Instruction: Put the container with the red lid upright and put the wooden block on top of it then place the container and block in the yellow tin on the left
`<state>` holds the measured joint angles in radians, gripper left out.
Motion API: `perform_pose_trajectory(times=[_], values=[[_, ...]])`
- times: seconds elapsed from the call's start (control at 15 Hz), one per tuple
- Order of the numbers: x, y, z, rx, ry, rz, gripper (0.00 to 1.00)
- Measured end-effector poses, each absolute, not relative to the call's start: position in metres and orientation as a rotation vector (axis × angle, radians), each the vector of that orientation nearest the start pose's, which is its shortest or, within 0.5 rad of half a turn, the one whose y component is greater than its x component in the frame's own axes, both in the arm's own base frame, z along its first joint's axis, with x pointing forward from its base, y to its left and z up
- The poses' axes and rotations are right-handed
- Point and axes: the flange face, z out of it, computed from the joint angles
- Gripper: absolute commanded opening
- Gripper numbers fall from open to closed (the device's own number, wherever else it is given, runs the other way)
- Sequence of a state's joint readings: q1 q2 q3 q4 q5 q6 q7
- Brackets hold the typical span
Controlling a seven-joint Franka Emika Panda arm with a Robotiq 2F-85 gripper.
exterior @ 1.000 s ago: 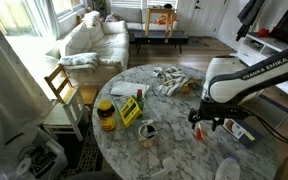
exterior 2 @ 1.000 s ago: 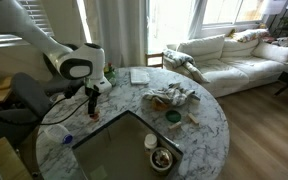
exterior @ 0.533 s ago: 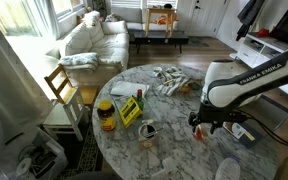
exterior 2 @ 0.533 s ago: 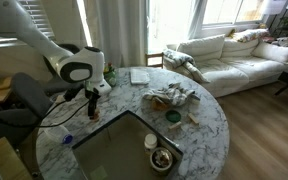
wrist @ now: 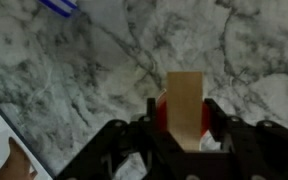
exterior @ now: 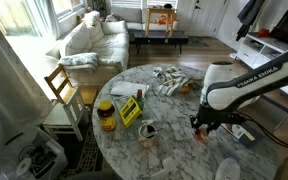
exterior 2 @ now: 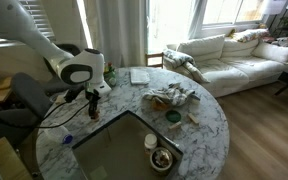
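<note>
Round marble table [exterior: 174, 150] with yellow tin [exterior: 130, 110], yellow-lidded jar [exterior: 106, 116] and crumpled cloth [exterior: 168, 80].

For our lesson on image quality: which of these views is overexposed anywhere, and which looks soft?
In both exterior views daylight blows out the windows, while the marble table stays evenly lit; the wrist view is soft throughout, with the edges of the wooden block and the marble veins blurred.
</note>
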<state>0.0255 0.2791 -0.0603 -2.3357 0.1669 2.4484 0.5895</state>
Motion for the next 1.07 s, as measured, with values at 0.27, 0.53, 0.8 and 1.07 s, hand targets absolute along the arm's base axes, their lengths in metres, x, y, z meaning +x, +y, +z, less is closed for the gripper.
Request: perform_pose_trajectory(times=[0.27, 0.53, 0.8, 1.07], values=[[0.5, -0.016, 0.204, -2.873, 1.163, 0.277, 0.25], [0.503, -0.007, 0.218, -2.898, 1.119, 0.273, 0.25], [0.515, 0.011, 0.265, -2.956, 0.994, 0.332, 0.25], [0.54, 0.038, 0.322, -3.007, 0.784, 0.378, 0.25]])
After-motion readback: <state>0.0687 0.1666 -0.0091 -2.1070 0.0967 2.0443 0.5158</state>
